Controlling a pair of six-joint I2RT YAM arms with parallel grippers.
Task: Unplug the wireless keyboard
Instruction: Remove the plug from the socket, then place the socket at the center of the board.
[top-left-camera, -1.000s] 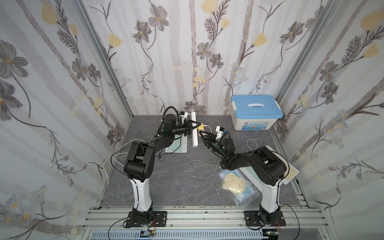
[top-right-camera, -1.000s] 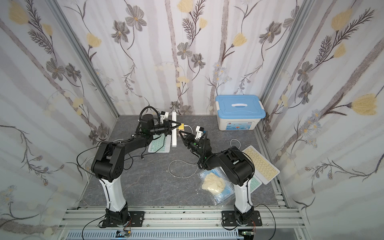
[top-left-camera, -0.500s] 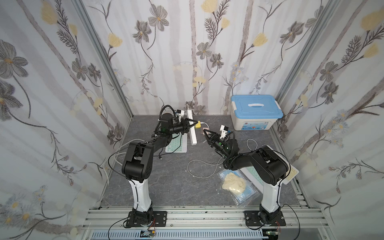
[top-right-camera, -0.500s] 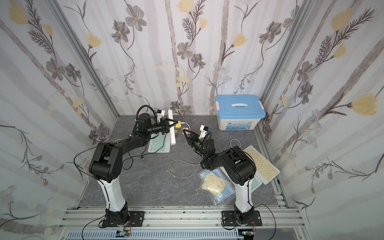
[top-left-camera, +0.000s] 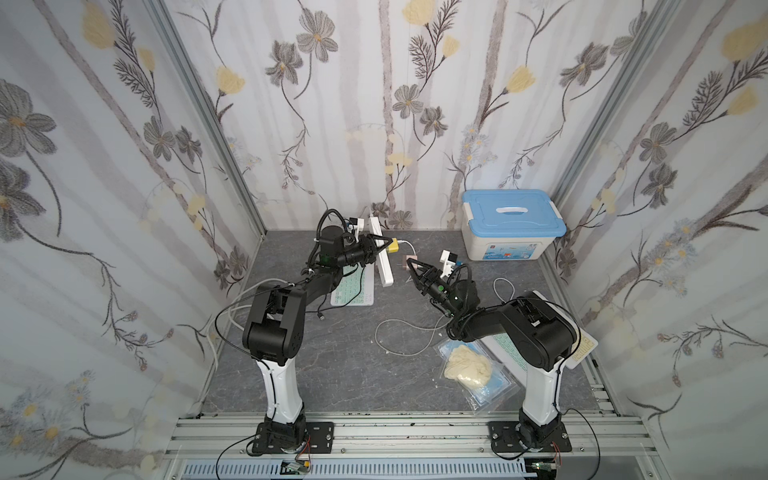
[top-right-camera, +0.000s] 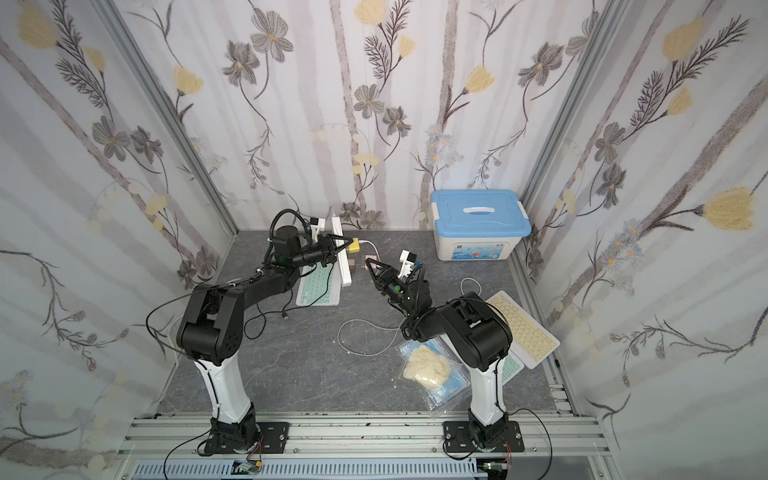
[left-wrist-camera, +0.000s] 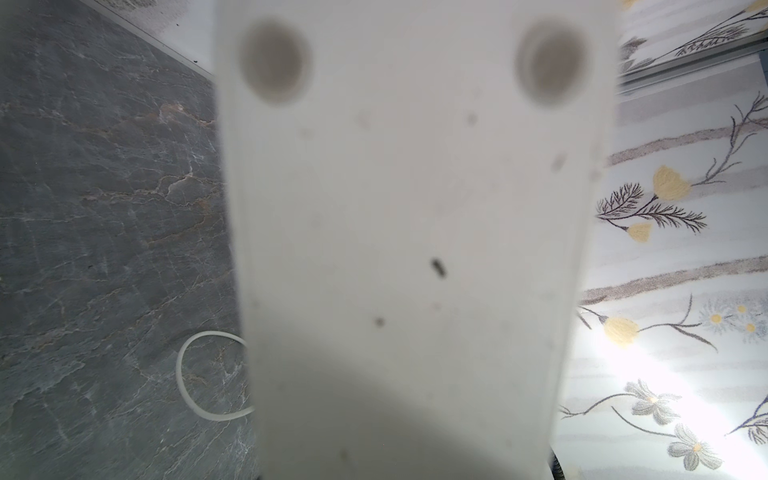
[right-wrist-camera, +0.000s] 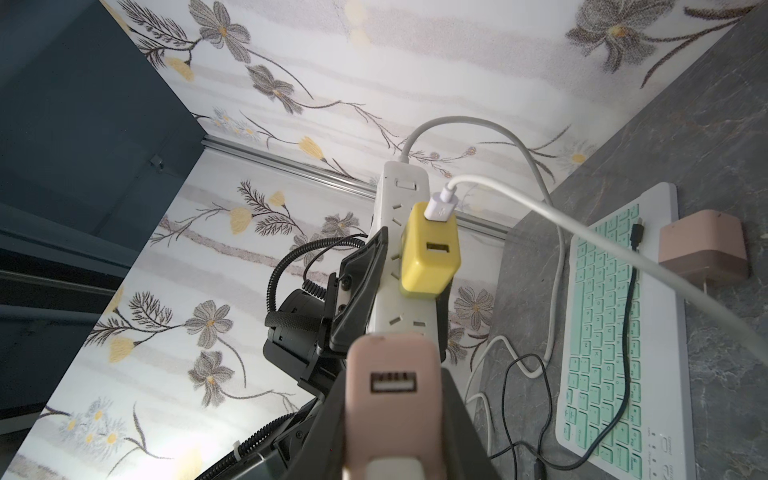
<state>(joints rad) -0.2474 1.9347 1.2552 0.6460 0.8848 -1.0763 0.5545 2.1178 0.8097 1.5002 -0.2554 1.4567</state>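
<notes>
Flowered walls (top-left-camera: 374, 104) close in a grey, marble-veined desk (top-left-camera: 340, 374) on three sides. A blue-lidded box (top-left-camera: 511, 224) stands at the far right. The green keyboard (top-left-camera: 353, 293) lies flat at the far left of centre, under the left arm, with a loose black cable (right-wrist-camera: 631, 282) across it. The left tool (top-left-camera: 382, 242) is clamped on a white power strip (top-left-camera: 384, 266), its sockets facing the right arm and carrying a yellow charger (top-left-camera: 395, 246). The right tool (top-right-camera: 372, 266) grips a pink charger (right-wrist-camera: 392, 374), apart from the strip.
</notes>
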